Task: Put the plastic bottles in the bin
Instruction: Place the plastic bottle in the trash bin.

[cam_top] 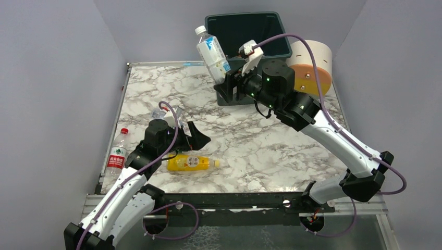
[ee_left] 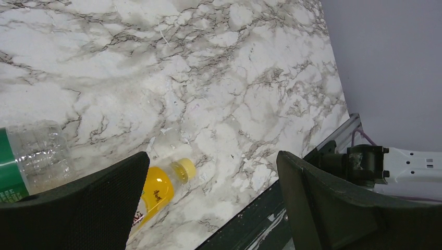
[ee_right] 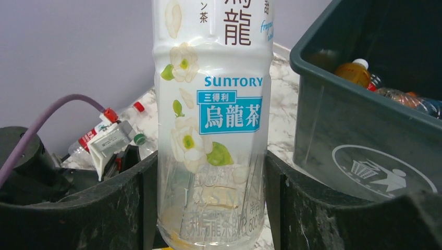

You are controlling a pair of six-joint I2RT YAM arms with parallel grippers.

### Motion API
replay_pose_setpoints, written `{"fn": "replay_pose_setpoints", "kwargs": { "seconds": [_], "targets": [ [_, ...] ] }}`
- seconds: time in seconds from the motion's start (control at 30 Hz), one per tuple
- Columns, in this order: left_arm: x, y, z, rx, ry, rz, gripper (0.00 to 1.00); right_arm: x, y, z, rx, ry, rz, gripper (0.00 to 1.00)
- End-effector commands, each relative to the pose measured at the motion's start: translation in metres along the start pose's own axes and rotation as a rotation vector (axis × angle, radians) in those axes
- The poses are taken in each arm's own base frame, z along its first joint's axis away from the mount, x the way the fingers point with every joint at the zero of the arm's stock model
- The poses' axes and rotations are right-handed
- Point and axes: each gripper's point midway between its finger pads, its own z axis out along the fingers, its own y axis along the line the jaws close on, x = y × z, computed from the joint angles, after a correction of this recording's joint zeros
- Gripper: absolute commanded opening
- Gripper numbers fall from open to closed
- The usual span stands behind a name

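My right gripper [cam_top: 228, 83] [ee_right: 211, 172] is shut on the base of a clear plastic bottle with a white-and-blue label [cam_top: 212, 54] [ee_right: 213, 130]. It holds the bottle cap up, raised just left of the dark green bin [cam_top: 247, 31] [ee_right: 359, 125]. Several bottles [ee_right: 359, 73] lie inside the bin. My left gripper [cam_top: 195, 138] [ee_left: 212, 159] hangs open over the table, above a yellow-orange bottle [cam_top: 190, 163] [ee_left: 159, 190] that lies on its side. A green-labelled clear bottle [ee_left: 31, 159] lies to the left of the left fingers.
A red-labelled bottle [cam_top: 118, 153] lies at the table's left edge, and a clear bottle [cam_top: 164, 112] lies behind the left arm. A cream-and-orange cylinder [cam_top: 312, 65] stands right of the bin. Grey walls close in the table.
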Motion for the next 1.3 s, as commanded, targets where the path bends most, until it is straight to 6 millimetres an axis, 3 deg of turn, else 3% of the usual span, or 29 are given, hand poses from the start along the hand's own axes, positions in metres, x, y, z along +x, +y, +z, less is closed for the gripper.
{"fn": "replay_pose_setpoints", "kwargs": {
  "seconds": [0.0,0.43,0.6,0.8,0.9,1.27],
  "targets": [
    [-0.006,-0.007,0.001,0.027,-0.027,0.004,0.99,-0.018,-0.010,0.010,0.033,-0.037,-0.027,0.66],
    [-0.007,-0.009,0.002,0.037,-0.021,0.006,0.99,-0.057,-0.063,0.042,0.033,-0.111,0.038,0.66],
    [-0.006,-0.007,0.003,0.030,-0.017,0.005,0.99,-0.073,-0.095,0.045,0.042,-0.136,0.070,0.65],
    [-0.007,-0.007,0.004,0.029,-0.014,0.009,0.99,-0.091,-0.148,0.044,0.076,-0.173,0.115,0.65],
    [-0.009,-0.009,0.004,0.030,-0.014,0.011,0.99,-0.090,-0.174,0.045,0.094,-0.174,0.131,0.65],
    [-0.009,-0.008,0.004,0.026,-0.013,0.009,0.99,-0.058,-0.271,0.054,0.161,-0.138,0.247,0.66]
  ]
}}
